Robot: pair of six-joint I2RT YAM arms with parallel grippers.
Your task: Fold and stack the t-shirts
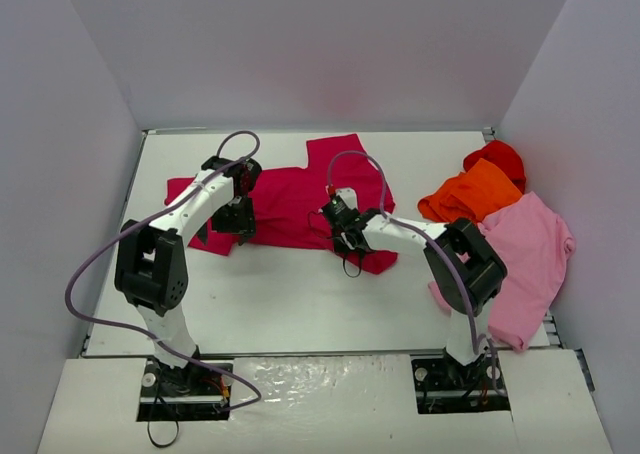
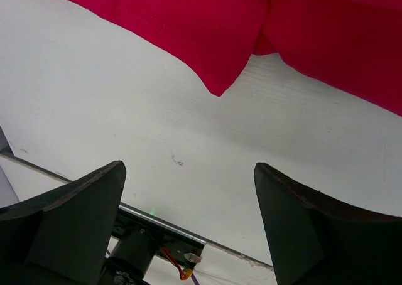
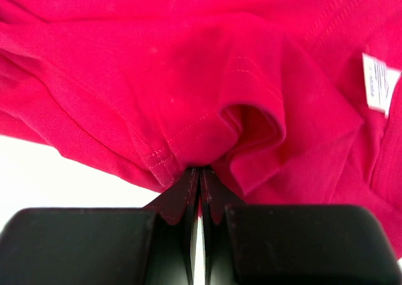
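Note:
The crimson t-shirt (image 1: 290,199) lies spread on the white table at the middle back. My right gripper (image 3: 201,172) is shut on a bunched fold of its hem; the small white tag (image 3: 379,83) shows at the right of the right wrist view. In the top view the right gripper (image 1: 345,236) is at the shirt's near right edge. My left gripper (image 2: 188,216) is open and empty, over bare table just off a pointed corner of the crimson cloth (image 2: 217,71); in the top view the left gripper (image 1: 232,219) is at the shirt's left side. The orange (image 1: 470,196), bright red (image 1: 497,159) and light pink (image 1: 525,259) shirts lie at the right.
White walls enclose the table on three sides. The pink shirt hangs over the table's right near edge (image 1: 548,324). The table's near edge and my arm's base (image 2: 144,247) show in the left wrist view.

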